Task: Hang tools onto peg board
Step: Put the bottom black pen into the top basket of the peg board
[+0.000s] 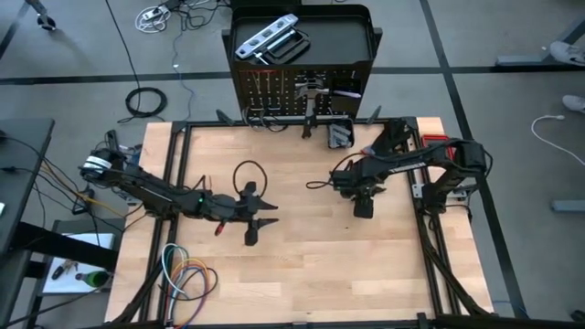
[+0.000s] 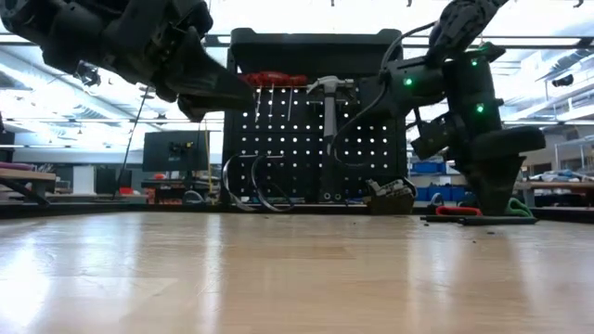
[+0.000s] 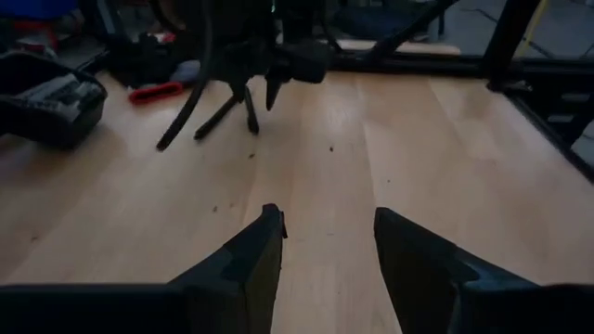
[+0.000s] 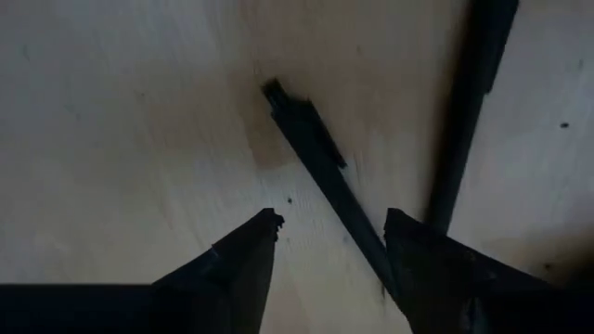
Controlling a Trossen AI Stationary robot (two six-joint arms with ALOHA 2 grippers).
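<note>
Pen pickup under way on the right side of the desk [image 1: 302, 274].

Your right gripper [image 4: 327, 243] hangs open over a dark thin pen [image 4: 320, 172], fingers either side of its shaft, so closing should catch it. The pen lies flat on the wood, its long axis slanting across the gap between the fingers. Your left gripper [image 3: 327, 243] waits open and empty, raised over the middle of the desk. Tools already hang on the peg board [image 1: 361, 78] at the desk's far edge.
</note>
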